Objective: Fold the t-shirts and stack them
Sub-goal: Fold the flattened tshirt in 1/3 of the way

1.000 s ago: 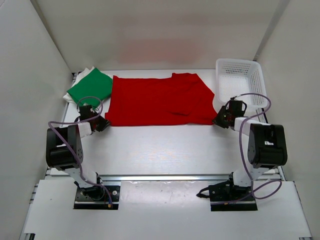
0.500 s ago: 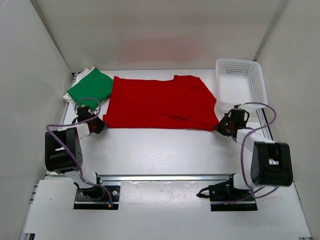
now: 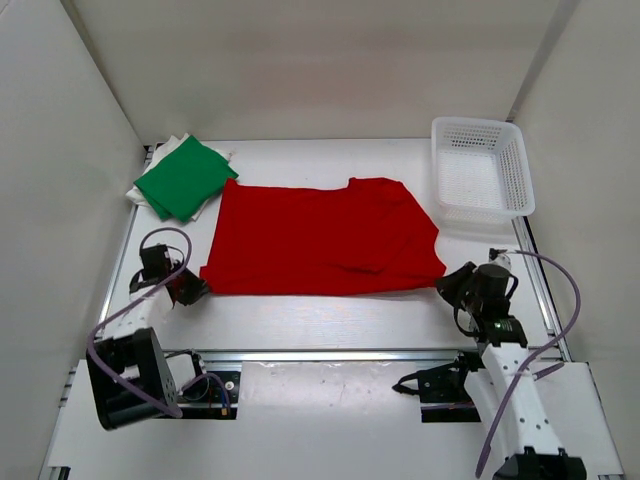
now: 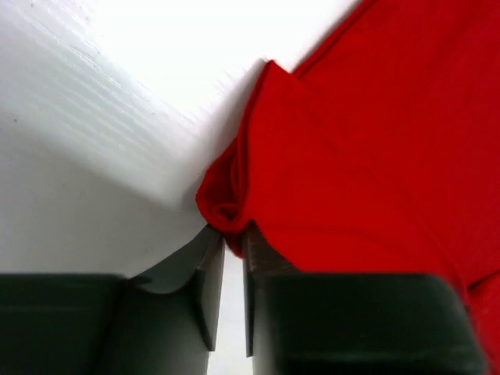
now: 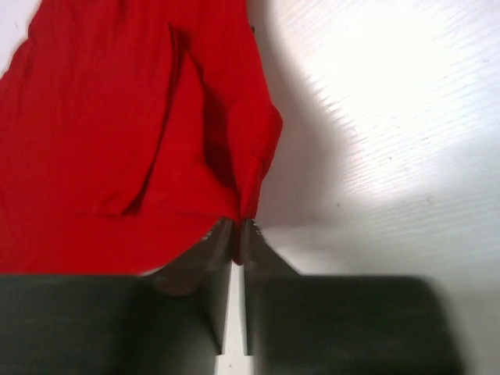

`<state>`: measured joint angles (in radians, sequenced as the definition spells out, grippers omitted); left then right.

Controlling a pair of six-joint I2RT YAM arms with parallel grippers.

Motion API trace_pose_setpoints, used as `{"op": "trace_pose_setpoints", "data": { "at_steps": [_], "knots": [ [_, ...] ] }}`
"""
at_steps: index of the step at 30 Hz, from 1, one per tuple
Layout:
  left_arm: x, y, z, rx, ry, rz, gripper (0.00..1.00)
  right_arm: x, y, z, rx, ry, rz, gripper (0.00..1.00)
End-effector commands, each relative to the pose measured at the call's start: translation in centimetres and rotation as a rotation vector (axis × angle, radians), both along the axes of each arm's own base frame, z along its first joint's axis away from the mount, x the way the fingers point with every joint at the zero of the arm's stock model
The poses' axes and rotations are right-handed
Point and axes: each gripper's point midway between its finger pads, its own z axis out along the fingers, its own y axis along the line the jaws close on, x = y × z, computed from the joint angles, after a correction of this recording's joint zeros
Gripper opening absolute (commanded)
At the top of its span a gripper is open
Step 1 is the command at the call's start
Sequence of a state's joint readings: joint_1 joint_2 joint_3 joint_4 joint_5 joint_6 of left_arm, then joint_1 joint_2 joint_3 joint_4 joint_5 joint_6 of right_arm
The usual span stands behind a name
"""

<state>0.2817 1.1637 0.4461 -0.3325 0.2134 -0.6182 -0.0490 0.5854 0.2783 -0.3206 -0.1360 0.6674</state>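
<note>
While the red t-shirt (image 3: pixel 325 238) lies folded in half in the middle of the table (image 3: pixel 320 315), both arms hold it at its near edge. The left gripper (image 3: pixel 194 291) is closed on the near left corner, with a small bunch of red cloth pinched between its fingers. The right gripper (image 3: pixel 447 285) is closed on the near right corner in the same way. The long axis of the shirt runs from left to right across the table. A sleeve-like flap and some folded layers show on its right part, so I judge that the shoulders point to the right, toward the basket (image 3: pixel 478 124), and the hem to the left, but this is not sure. The green t-shirt (image 3: pixel 186 177) is folded at the far left, on top of the white t-shirt (image 3: pixel 176 142). The step in hand seems to be pulling the red one, already folded in half lengthwise, toward the near side of the table. The next move probably asks both arms to let go of the near corners and to move inward over the shirt.
</note>
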Motion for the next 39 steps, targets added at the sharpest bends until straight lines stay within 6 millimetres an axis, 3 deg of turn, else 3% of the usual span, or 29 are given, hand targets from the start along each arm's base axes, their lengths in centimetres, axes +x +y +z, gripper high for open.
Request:
{"op": "trace_pose_setpoints", "data": {
  "at_steps": [1, 3, 4, 5, 9, 10, 11, 12, 14, 15, 16, 17, 19, 22, 25, 26, 27, 31, 39],
  "knots": [
    [-1.4, 0.2, 0.7, 0.048, 0.005, -0.011, 0.29, -1.0, -0.4, 0.0, -0.011, 0.012, -0.058, 0.12],
    [-0.9, 0.5, 1.7, 0.081, -0.031, -0.021, 0.42, -0.6, -0.9, 1.1, -0.046, -0.017, -0.062, 0.31],
    [-0.4, 0.8, 2.5, 0.101, -0.05, -0.022, 0.54, -0.4, -1.2, 1.4, -0.051, -0.021, -0.061, 0.43],
    [0.3, 0.7, 3.5, 0.122, -0.072, -0.039, 0.61, -0.3, -0.9, 1.7, -0.035, -0.02, -0.042, 0.47],
    [2.4, 1.1, 6.7, 0.213, -0.125, -0.068, 0.67, 0.6, -1.1, 4.5, -0.089, -0.074, -0.033, 0.51],
    [3.2, 0.7, 7.4, 0.206, -0.164, -0.089, 0.66, 0.9, -0.9, 5.1, -0.105, -0.095, -0.011, 0.5],
    [3.3, 0.0, 7.5, 0.185, -0.182, -0.112, 0.63, 1.2, 0.0, 5.4, -0.099, -0.111, 0.038, 0.43],
    [4.1, -1.8, 8.1, 0.159, -0.242, -0.181, 0.61, 1.5, 1.2, 5.7, -0.084, -0.129, 0.09, 0.36],
    [4.7, -5.9, 8.6, 0.103, -0.313, -0.306, 0.55, 2.1, 3.5, 4.2, -0.053, -0.077, 0.176, 0.06],
    [4.8, -8.9, 9.1, 0.111, -0.336, -0.387, 0.53, 2.4, 5.1, 4.0, -0.041, -0.078, 0.215, 0.02],
    [4.6, -11.7, 9.6, 0.134, -0.349, -0.461, 0.5, 2.8, 6.6, 3.4, -0.065, -0.059, 0.27, 0.0],
    [5.0, -13.0, 10.6, 0.153, -0.387, -0.486, 0.47, 2.8, 8.1, 2.8, -0.087, -0.038, 0.331, 0.0],
    [4.3, -18.5, 11.3, 0.151, -0.453, -0.612, 0.42, 4.6, 10.0, 3.7, -0.111, -0.088, 0.381, 0.0],
    [3.3, -23.9, 11.8, 0.08, -0.52, -0.734, 0.39, 6.2, 11.6, 3.4, -0.116, -0.088, 0.435, 0.0],
    [2.8, -27.2, 11.6, 0.07, -0.563, -0.833, 0.39, 7.9, 12.0, 2.6, -0.12, -0.078, 0.438, 0.04],
    [2.6, -28.1, 11.2, 0.067, -0.569, -0.855, 0.39, 8.1, 12.2, 2.6, -0.114, -0.088, 0.44, 0.1],
    [2.3, -28.3, 10.7, 0.061, -0.565, -0.874, 0.39, 8.2, 11.9, 1.7, -0.113, -0.064, 0.433, 0.17],
    [1.9, -28.5, 9.2, 0.041, -0.559, -0.893, 0.4, 8.5, 11.8, 0.5, -0.117, -0.036, 0.427, 0.28],
    [1.7, -27.4, 7.2, -0.005, -0.533, -0.85, 0.4, 8.3, 11.5, -1.9, -0.078, 0.029, 0.419, 0.28]
  ]
}}
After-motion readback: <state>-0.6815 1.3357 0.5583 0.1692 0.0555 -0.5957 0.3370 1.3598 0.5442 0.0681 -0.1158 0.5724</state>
